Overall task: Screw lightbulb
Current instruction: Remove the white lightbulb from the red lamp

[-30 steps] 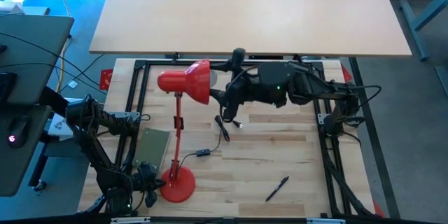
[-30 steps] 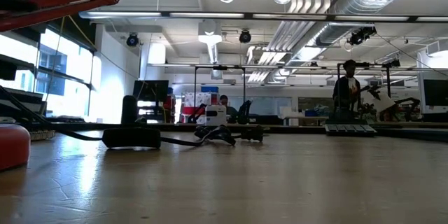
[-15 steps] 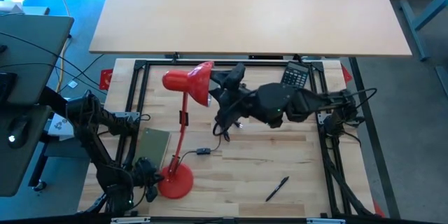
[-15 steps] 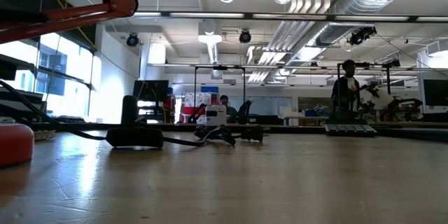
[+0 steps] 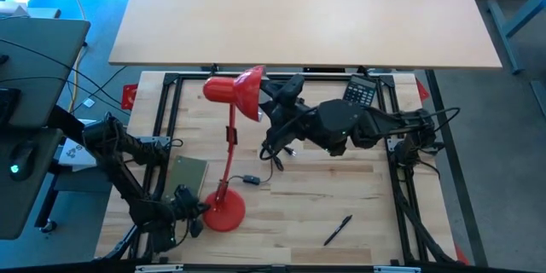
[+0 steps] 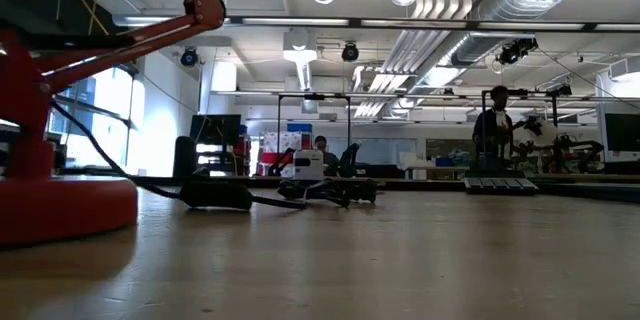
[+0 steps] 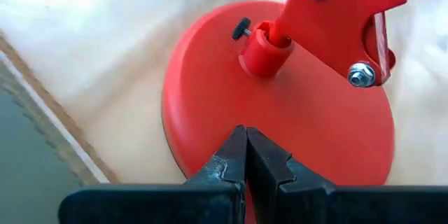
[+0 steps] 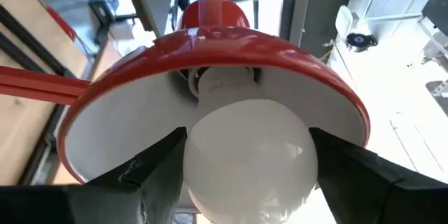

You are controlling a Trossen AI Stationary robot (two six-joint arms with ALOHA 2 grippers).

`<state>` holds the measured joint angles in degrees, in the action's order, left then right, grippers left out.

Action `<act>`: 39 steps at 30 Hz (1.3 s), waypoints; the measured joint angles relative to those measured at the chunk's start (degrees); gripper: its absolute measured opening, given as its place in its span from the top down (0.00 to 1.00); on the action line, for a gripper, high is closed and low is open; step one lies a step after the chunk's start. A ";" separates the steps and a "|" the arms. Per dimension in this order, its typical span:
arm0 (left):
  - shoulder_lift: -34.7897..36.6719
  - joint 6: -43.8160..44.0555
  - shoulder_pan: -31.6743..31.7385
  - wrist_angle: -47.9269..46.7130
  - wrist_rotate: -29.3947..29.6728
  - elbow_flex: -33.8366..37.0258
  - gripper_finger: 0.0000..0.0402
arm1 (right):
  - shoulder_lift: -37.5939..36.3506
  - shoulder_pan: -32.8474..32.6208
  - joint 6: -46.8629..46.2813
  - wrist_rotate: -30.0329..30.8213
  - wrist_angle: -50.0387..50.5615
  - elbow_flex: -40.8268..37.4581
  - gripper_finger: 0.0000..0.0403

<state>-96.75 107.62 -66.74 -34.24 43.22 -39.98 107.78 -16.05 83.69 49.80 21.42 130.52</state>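
The right gripper (image 8: 246, 175) clasps the round white lightbulb (image 8: 245, 150) inside the red metal lamp shade (image 8: 210, 63); the left gripper (image 7: 246, 155), fingers clenched together, presses the lamp's round red base (image 7: 280, 112).

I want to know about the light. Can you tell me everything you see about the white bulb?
The lightbulb is white, round and smooth, maybe frosted glass, narrowing to a neck. That neck points into the socket inside the red lamp shade, whose inside is white. The right gripper holds the bulb, a dark finger pressed on each side of its round part. From above, the shade and arm hide it.
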 joint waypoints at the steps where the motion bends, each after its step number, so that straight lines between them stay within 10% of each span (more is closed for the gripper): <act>1: 0.00 1.14 0.20 -0.57 0.96 0.63 1.00 | -0.08 -0.24 0.66 1.12 0.06 0.04 0.33; 39: 2.19 2.69 2.23 2.12 3.94 4.41 1.00 | -0.56 -5.01 -2.84 1.68 -0.43 0.08 0.31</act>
<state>-94.56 110.30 -64.51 -32.12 47.16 -35.57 107.23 -21.06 80.85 51.48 20.98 130.61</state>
